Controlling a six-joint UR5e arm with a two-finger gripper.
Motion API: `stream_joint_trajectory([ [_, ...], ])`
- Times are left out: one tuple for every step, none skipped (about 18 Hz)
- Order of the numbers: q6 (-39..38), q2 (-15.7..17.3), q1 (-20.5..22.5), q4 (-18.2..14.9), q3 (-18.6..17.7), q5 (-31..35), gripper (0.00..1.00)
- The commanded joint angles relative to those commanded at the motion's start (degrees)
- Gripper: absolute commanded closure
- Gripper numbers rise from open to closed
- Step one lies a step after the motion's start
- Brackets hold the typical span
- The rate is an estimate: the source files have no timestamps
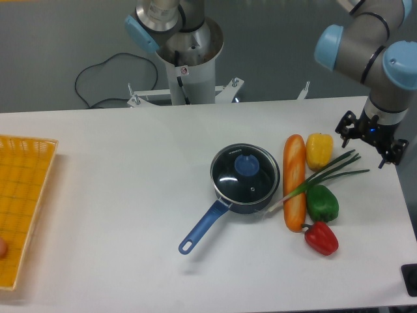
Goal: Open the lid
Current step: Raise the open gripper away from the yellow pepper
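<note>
The round glass lid [254, 186] with a metal rim and a blue knob [246, 164] sits closed on the dark blue saucepan [229, 206] at the table's centre right. The pan's long blue handle [202, 228] points to the front left. My gripper [370, 138] hangs at the far right of the table, well to the right of the lid and beyond the vegetables. Its two black fingers stand apart with nothing between them.
To the right of the pan lie a long orange loaf [294, 182], a yellow pepper [319, 150], a green onion [329, 171], a green pepper [322, 202] and a red pepper [322, 238]. A yellow basket [23, 208] sits at the left edge. The arm's base [189, 59] stands behind the table.
</note>
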Motion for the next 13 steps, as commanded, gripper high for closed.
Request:
stream_joint_trajectory([
  [0.09, 0.00, 0.00, 0.00, -0.09, 0.09, 0.00],
  [0.00, 0.00, 0.00, 0.00, 0.00, 0.00, 0.00],
  [0.00, 0.17, 0.00, 0.00, -0.09, 0.00, 0.00],
  [0.00, 0.35, 0.00, 0.00, -0.09, 0.00, 0.00],
  [0.00, 0.44, -0.09, 0.09, -0.17, 0.00, 0.00],
  [0.00, 0.70, -0.26, 0.18, -0.52, 0.09, 0.00],
  [-0.09, 1.05, -0.79, 0.18, -0.96, 0.00, 0.00],
  [-0.17, 1.40, -1.49, 0.35, -1.58, 0.00, 0.00],
  [-0.09, 1.58, -1.76, 1.31, -2.02, 0.00, 0.00],
  [-0.17, 1.67, -1.76, 2.45, -2.46, 0.00, 0.00],
  [-0.18, 1.84, -1.76, 2.72, -2.63, 0.00, 0.00],
  [-0.18, 2.45, -1.84, 2.73, -3.07, -0.09, 0.00],
  [-0.18, 3.24, -1.93, 2.99, -4.12, -0.09, 0.00],
])
